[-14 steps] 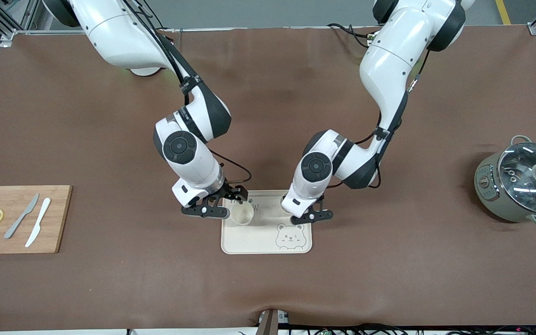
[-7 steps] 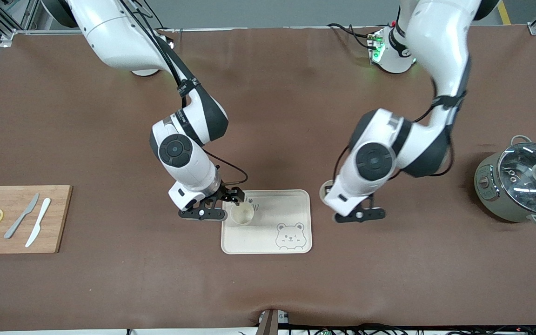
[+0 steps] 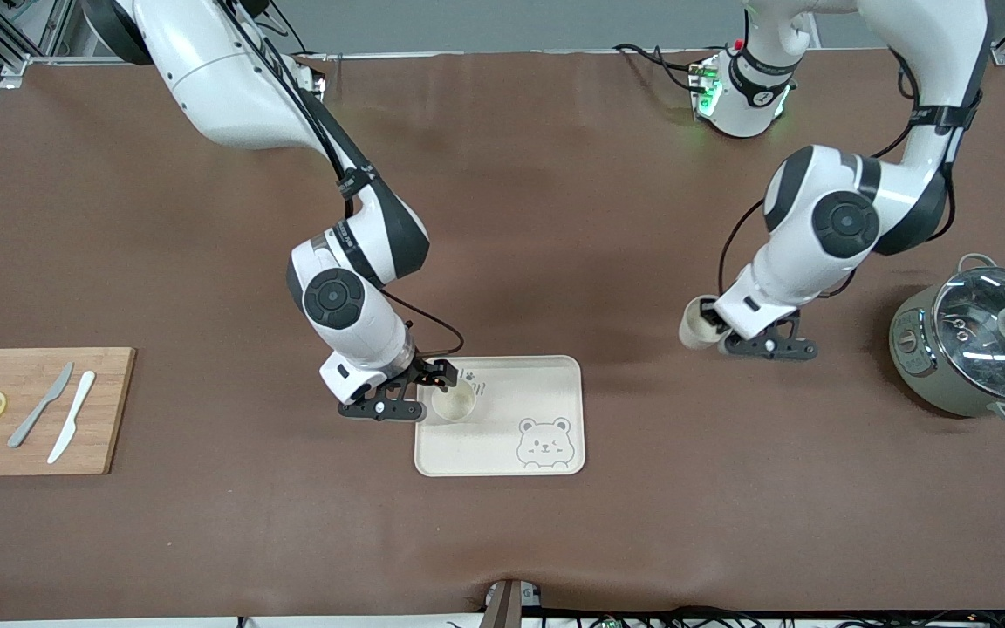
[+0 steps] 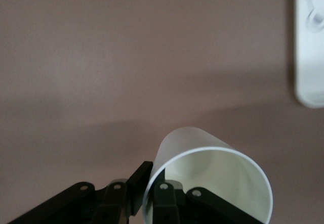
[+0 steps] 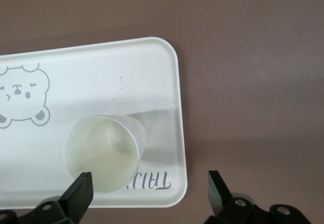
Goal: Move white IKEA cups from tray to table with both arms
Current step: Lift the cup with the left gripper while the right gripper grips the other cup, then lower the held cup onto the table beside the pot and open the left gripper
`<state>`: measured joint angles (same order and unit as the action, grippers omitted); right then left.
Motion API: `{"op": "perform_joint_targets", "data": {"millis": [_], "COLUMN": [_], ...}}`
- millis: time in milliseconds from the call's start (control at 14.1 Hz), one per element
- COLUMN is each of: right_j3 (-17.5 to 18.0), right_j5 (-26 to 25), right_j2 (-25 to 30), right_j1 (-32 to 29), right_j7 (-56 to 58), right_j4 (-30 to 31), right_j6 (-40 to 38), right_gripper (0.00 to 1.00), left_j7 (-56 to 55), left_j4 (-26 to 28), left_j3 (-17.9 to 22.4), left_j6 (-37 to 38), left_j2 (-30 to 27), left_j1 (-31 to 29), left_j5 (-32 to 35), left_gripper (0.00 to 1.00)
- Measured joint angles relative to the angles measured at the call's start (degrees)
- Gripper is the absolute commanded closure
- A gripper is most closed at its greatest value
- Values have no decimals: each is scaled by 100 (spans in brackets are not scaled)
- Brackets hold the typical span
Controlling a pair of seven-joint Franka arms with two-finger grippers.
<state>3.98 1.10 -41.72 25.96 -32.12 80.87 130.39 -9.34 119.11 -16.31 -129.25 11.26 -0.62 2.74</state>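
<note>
One white IKEA cup [image 3: 454,403] [image 5: 104,153] stands upright on the cream bear tray [image 3: 511,384] [image 5: 126,72], in the corner toward the right arm's end. My right gripper [image 3: 431,382] [image 5: 148,186] hangs open just above that corner, with the cup beside one of its fingers [image 5: 81,189] and not gripped. The other white cup [image 3: 694,324] [image 4: 212,183] is up in the air, tilted. My left gripper [image 3: 715,317] [image 4: 152,186] is shut on its rim wall, one finger inside and one outside. It hangs over bare table between the tray and the pot.
A steel pot with a glass lid [image 3: 978,340] stands toward the left arm's end. A wooden cutting board [image 3: 31,410] with lemon slices and two knives lies toward the right arm's end. A brown mat covers the table.
The left arm has lifted its cup off the tray and carried it toward the pot's end of the table. The right gripper has stayed open by the other cup, shifting only slightly.
</note>
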Motion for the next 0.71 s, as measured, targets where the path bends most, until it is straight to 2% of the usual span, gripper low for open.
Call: {"op": "perform_joint_targets", "data": {"millis": [142,356,711], "right_j3": [-3,-27,-71], "right_j5": [0,-3,-5], "right_j2": [-117,-287,-399], "right_j1": [-1,-1,0], "right_j7": [0,0,1], "right_j4": [-6,-10,-21], "right_j6": [252,463,570], "right_gripper": [0,0,0], "left_j7": [545,810,893], "left_j4": [601,1184,1535], "left_j3": [-85,-96,-114], "left_j6": [-285,-738,-993], "left_j2": [-295,-412,-354], "left_j1": [-308,-389,-465], "left_j5": [-100,-135,-135], "left_gripper": [100,100,100]}}
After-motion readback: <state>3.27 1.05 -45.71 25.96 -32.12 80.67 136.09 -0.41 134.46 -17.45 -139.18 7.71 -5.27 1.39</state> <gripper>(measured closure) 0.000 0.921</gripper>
